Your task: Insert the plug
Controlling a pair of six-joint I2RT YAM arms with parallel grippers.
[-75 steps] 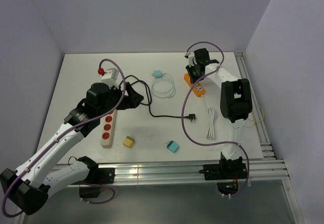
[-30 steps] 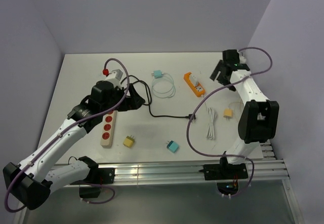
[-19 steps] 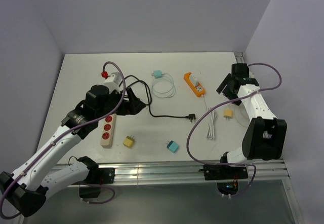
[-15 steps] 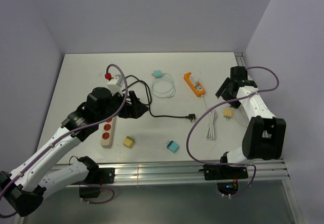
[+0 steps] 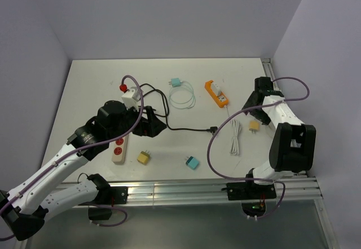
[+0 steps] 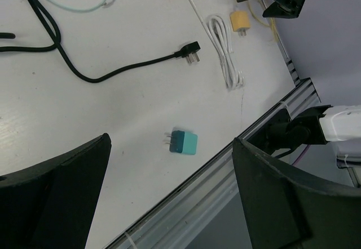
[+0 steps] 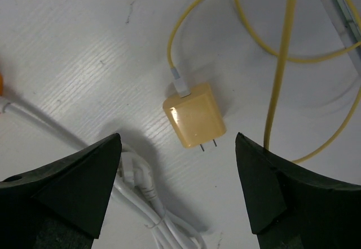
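A black plug (image 5: 213, 129) on a black cable (image 5: 183, 129) lies mid-table, also the black plug (image 6: 192, 52) in the left wrist view. The beige power strip (image 5: 118, 146) with red sockets lies at the left, partly under my left arm. My left gripper (image 5: 154, 122) hovers open and empty between strip and plug, high over a teal adapter (image 6: 183, 142). My right gripper (image 5: 251, 107) is open just above a yellow adapter (image 7: 194, 115); its fingers (image 7: 67, 187) straddle the adapter without touching it.
A yellow cable (image 7: 282, 52) runs from the yellow adapter toward the right rail. A white cable bundle (image 5: 235, 137) lies beside it. An orange device (image 5: 217, 94), another teal adapter (image 5: 175, 83) with a pale cable coil (image 5: 181, 97), and a second yellow adapter (image 5: 144, 157) are scattered around.
My right arm swung from the orange device forward and right over the yellow adapter. My left gripper drifted forward and right, toward the black cable.
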